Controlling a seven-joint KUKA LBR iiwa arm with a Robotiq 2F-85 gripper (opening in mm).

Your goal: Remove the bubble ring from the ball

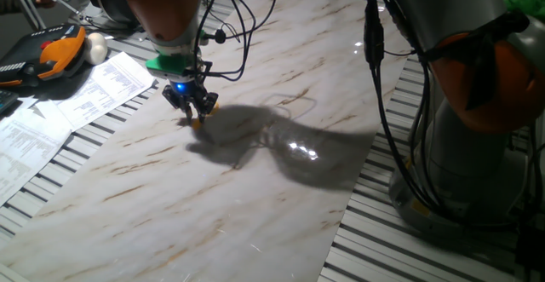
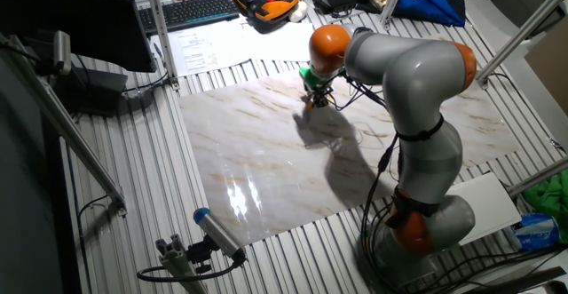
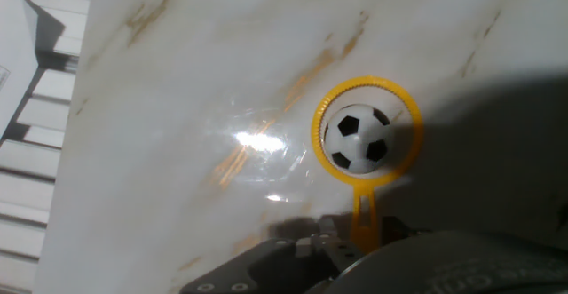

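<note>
The gripper stands low over the marble board; it is part open. The hand view shows the bubble ring lying around the ball, its handle pointing toward the gripper body.

No text, label, brand, number or sign can be read in any of the views. The white printed paper sheets lying at the left edge of the slatted metal surface carry rows of print in one fixed view, but the lines are too small and blurred to make out. The same sheets in the other fixed view show only grey smudges of text. The orange-and-black handheld tool at the far left corner of the surface shows no legible marking, nor does the small blue packet at the opposite edge
</note>
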